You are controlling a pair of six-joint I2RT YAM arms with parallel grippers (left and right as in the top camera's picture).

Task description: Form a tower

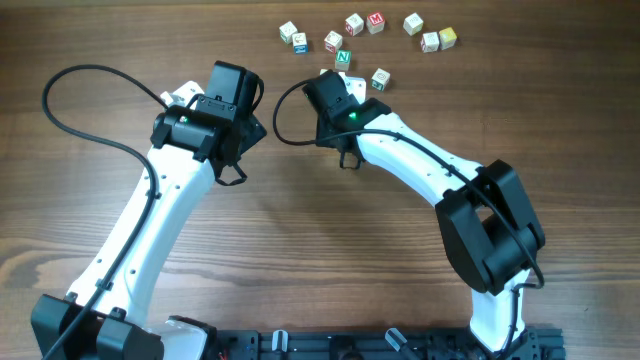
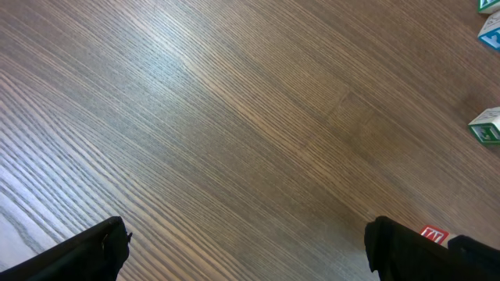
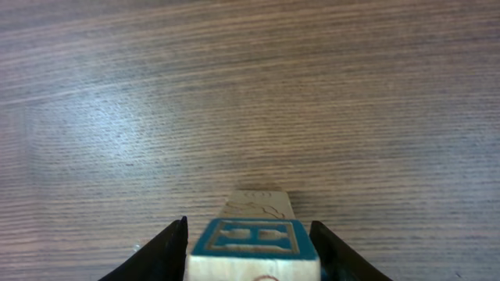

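Right tool (image 3: 248, 228) low, astride the tower (image 3: 254, 240).

We see two arms in white shells with black joint housings. Our left arm (image 1: 150, 220) trails a looping black cable (image 1: 45, 98); our right arm (image 1: 420, 160) has a bulky black elbow block (image 1: 490, 235). A green light (image 1: 352, 116) glows on each wrist. The left tool (image 2: 246, 261) and right tool (image 3: 250, 254) have matte black fingers.
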